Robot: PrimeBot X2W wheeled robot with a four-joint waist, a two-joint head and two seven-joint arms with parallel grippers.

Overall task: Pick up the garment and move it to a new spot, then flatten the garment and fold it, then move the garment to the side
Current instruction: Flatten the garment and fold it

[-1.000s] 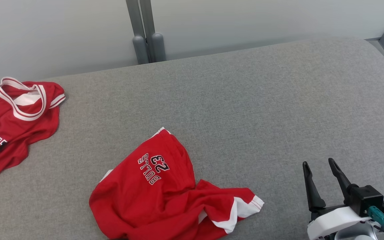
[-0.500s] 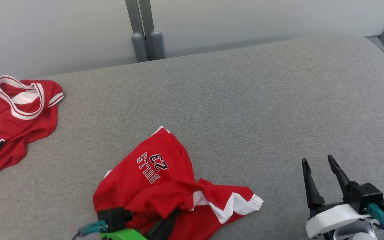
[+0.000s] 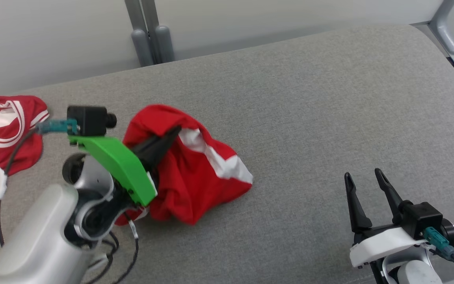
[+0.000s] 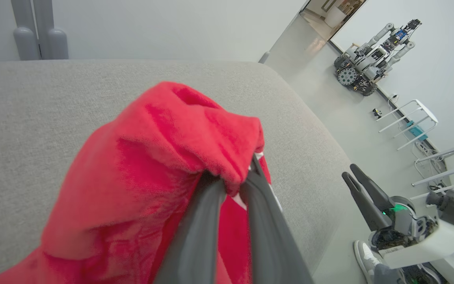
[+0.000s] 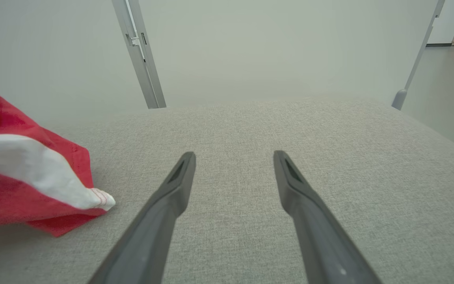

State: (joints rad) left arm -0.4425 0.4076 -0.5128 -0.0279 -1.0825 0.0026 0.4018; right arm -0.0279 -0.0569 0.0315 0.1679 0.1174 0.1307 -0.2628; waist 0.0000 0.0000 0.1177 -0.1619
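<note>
Garment (image 3: pixel 203 177) bunched over left tool (image 3: pixel 173 132), pinched in its closed jaws, right tool (image 3: pixel 362 174) spread wide and empty, well apart

The red-and-white cloth garment (image 3: pixel 199 173) sits left of centre on the grey fabric-covered pad (image 3: pixel 309 118), bunched over my left gripper (image 3: pixel 173 133), which reaches in from its left. A second red-and-white jersey (image 3: pixel 2 134) lies farther left. My right gripper (image 3: pixel 363 175) is at the near right, well apart from the garment. Two grey metal posts (image 3: pixel 148 35) stand behind the far edge.
</note>
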